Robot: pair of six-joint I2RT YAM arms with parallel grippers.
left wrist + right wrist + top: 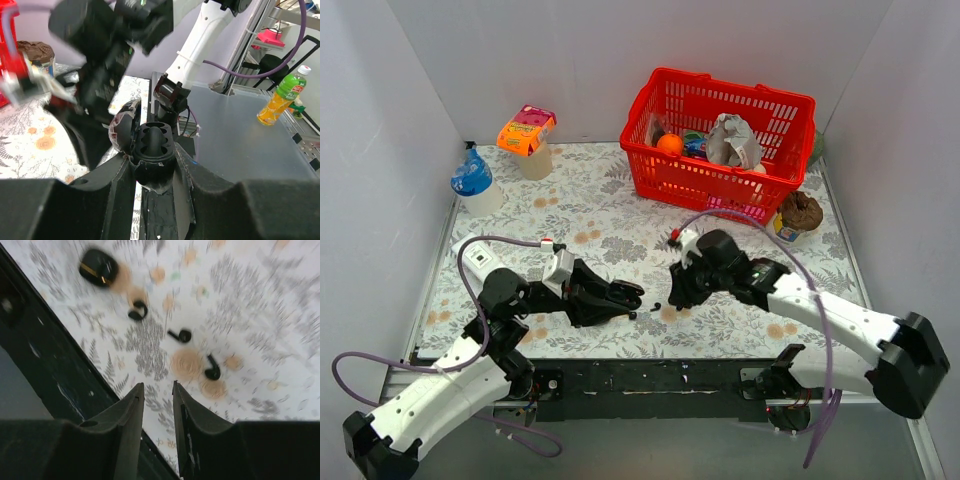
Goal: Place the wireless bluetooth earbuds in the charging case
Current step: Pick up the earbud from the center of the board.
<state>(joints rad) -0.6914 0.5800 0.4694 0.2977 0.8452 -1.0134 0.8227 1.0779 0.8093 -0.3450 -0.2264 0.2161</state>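
My left gripper (632, 294) (152, 167) is shut on the open black charging case (152, 145), whose two empty sockets face the camera with its lid (125, 131) tipped to the left. Three tiny black earbuds (137, 311) (181, 335) (212, 371) lie apart on the floral cloth in the right wrist view. Two show as specks in the top view (655, 306) (633, 316). My right gripper (676, 296) (157, 386) hovers over the cloth just short of them, its jaws a narrow gap apart with nothing between them. This view is motion-blurred.
A larger black oval piece with a gold stripe (98, 267) lies beyond the earbuds. A red basket (720, 140) stands at the back right, a brown-topped cup (800, 215) beside it, a blue-capped bottle (475, 180) and an orange-topped cup (528, 135) at the back left. The black front rail (650, 380) runs close by.
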